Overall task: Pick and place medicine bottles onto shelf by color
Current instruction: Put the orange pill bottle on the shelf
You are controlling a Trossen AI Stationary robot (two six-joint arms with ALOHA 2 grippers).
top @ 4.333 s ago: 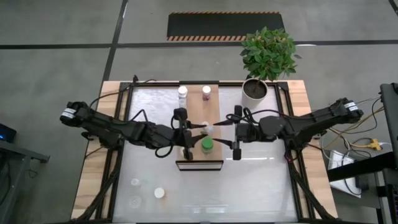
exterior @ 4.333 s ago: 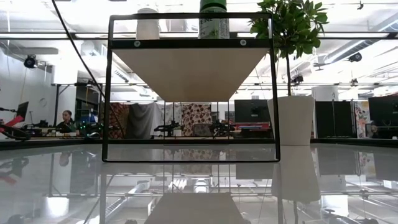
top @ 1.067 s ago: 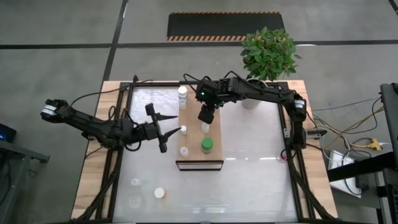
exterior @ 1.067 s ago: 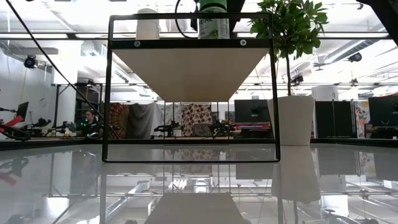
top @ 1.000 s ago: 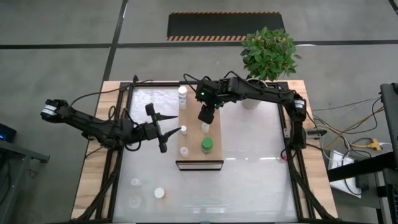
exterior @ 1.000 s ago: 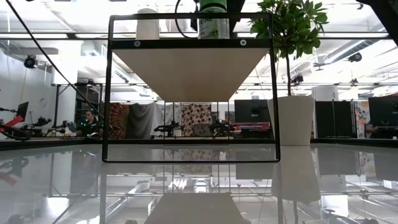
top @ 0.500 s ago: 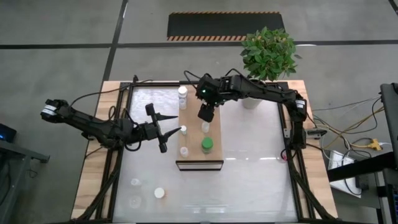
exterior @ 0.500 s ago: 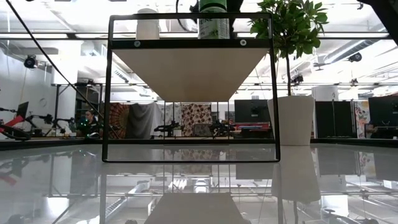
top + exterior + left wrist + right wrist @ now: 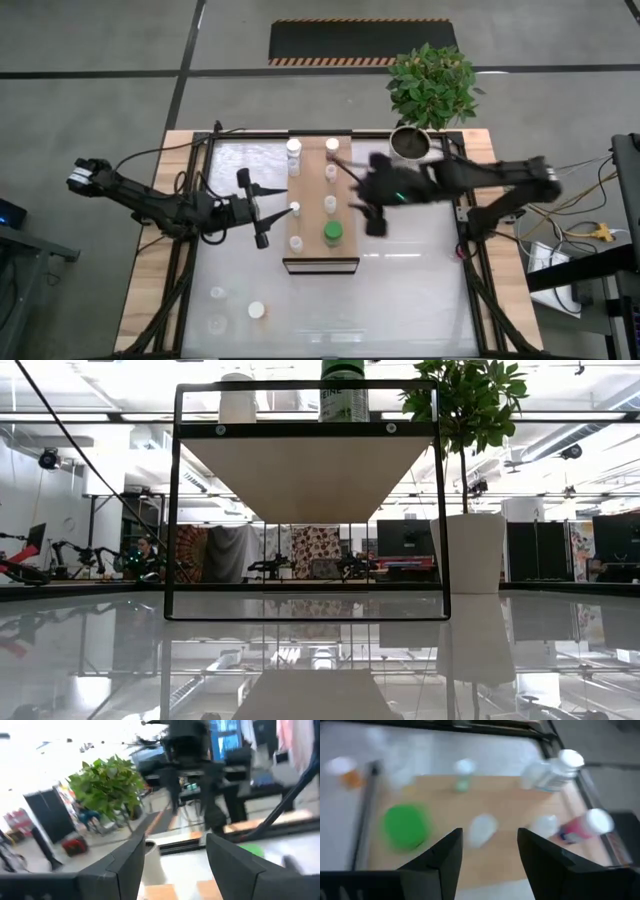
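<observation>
The shelf [image 9: 312, 225] is a light-wood plank on a black frame at the table's middle. On it stand a maroon bottle [image 9: 332, 148], white bottles [image 9: 330, 173] [image 9: 329, 204] [image 9: 295, 208] and a green-topped bottle [image 9: 332, 234]. Another white bottle [image 9: 293, 150] stands at its far left corner. My left gripper [image 9: 272, 210] hovers open just left of the shelf, pointing at it, with nothing between its fingers [image 9: 125, 865]. My right gripper [image 9: 375, 218], blurred, hangs open just right of the shelf, above the table; its wrist view looks down on the green-topped bottle [image 9: 405, 826].
A potted plant [image 9: 412, 140] stands at the table's far right. Three loose bottles lie near the front left: two clear ones [image 9: 217, 293] [image 9: 217, 323] and a white-topped one [image 9: 256, 311]. The low view shows the shelf's frame [image 9: 175, 510], with open glass tabletop under and around it.
My right gripper has drawn back from above the shelf's far half, toward the table's right and near edges, and now hangs beside the shelf. A white bottle stands on the shelf where the gripper was. My left gripper has moved left from above the shelf.
</observation>
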